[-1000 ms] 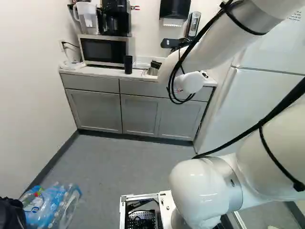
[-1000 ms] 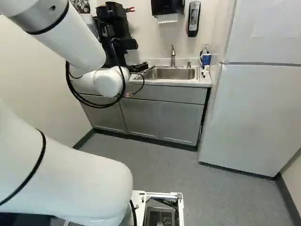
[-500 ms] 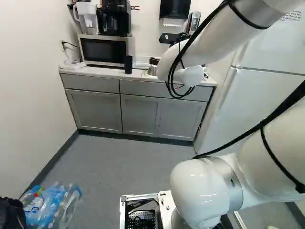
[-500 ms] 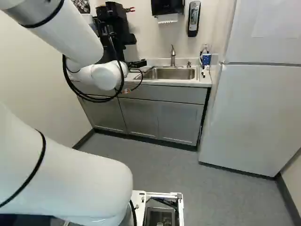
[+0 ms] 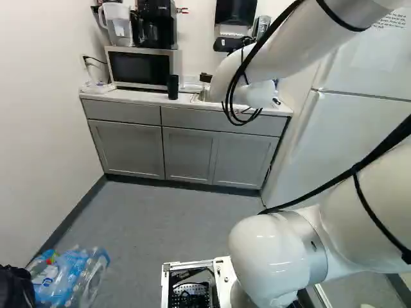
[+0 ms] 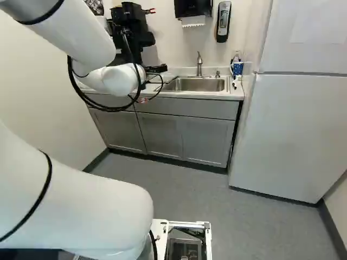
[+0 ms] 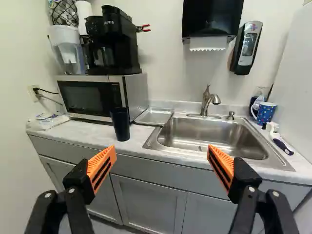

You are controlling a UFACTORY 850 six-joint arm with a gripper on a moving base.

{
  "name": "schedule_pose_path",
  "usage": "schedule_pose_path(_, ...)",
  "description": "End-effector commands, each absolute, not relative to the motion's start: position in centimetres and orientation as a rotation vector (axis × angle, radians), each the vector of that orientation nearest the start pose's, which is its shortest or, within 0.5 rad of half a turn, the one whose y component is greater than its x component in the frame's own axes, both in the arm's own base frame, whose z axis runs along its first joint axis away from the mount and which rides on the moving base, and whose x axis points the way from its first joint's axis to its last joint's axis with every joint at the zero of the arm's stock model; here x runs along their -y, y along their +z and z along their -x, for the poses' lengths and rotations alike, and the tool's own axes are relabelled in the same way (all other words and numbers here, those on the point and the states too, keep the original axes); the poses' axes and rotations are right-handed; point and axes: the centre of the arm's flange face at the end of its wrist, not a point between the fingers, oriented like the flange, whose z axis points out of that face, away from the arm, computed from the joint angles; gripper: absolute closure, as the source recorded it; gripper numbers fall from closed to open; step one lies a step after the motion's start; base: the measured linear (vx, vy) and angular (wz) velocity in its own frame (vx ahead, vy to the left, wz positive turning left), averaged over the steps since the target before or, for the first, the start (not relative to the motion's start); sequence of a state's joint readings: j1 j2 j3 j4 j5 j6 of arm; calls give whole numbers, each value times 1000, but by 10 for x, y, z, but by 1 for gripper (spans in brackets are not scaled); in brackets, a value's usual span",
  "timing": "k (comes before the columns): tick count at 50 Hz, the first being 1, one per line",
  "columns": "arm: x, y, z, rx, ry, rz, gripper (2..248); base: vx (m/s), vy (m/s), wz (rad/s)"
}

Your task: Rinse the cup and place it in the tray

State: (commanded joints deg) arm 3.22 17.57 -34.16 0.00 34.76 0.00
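Two fingers (image 7: pixel 101 168) of the gripper (image 6: pixel 158 69) are spread wide, with nothing pinched between their orange pads. The dark cup (image 7: pixel 120 125) is seen standing upright on the counter (image 7: pixel 83 133), ahead of the jaws and nearer the left one. It is set just in front of the microwave (image 7: pixel 92 97), by which a coffee maker (image 7: pixel 114 44) and a pitcher (image 7: pixel 67 51) are borne. The metal tray (image 7: pixel 155 117) is placed farther ahead, roughly in line with the gap between the jaws, between the microwave and the sink (image 7: pixel 209 139). The sink is let into the counter ahead of the right jaw, and the faucet (image 7: pixel 205 106) is mounted behind its basin. Beyond the right jaw, past the far side of the sink, a blue patterned mug (image 7: pixel 265 113) is found, with a brush (image 7: pixel 281 143) laid near it. Above the sink, a paper towel dispenser (image 7: pixel 212 19) is fixed to the wall.
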Motion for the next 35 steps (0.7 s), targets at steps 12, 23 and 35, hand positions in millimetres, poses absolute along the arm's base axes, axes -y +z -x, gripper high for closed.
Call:
schedule_pose_path(12,-24,595,-399,67,-2135,2247,3,0,0,0)
schedule_pose_path(23,-25,606,-398,69,-2149,2232,3,0,0,0)
schedule_pose_path(35,-25,617,-398,71,-2151,2228,3,0,0,0)
